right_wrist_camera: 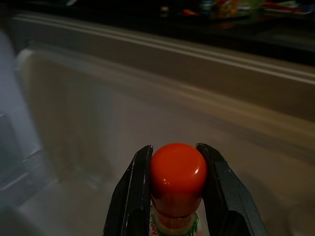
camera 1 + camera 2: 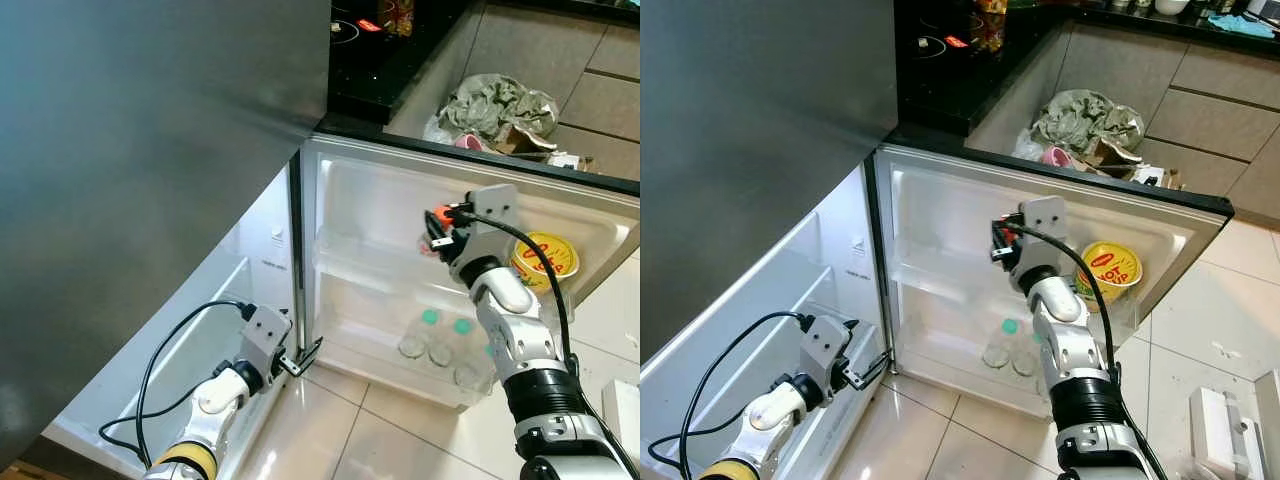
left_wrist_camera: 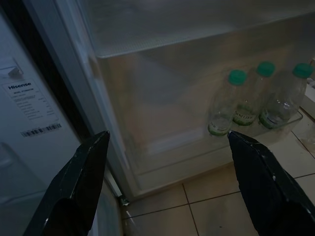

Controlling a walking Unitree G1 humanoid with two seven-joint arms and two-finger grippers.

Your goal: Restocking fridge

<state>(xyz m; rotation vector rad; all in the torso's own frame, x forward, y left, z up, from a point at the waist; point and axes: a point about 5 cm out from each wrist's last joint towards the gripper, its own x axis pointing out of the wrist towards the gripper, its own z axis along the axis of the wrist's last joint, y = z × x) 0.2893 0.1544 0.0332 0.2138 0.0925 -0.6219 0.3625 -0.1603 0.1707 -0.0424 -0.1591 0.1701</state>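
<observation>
Right gripper (image 1: 173, 187) raised at the upper shelf of the open fridge door (image 2: 380, 190), fingers (image 1: 135, 196) clamped on a small bottle (image 1: 177, 182) with a red-orange cap, one finger on each side of the cap. Bottle upright between the fingers, label partly seen just below the cap. Beside those fingers, on the same door shelf, a round yellow tub (image 2: 545, 256) with a red logo. Below the fingers, in the lower door shelf, clear bottles with green caps (image 3: 236, 105) standing side by side.

Left gripper (image 3: 170, 162) low near the door's hinge edge, above the tiled floor (image 2: 340, 430), fingers (image 3: 81, 182) spread wide apart and holding nothing. Green-capped bottles beyond those fingertips.
</observation>
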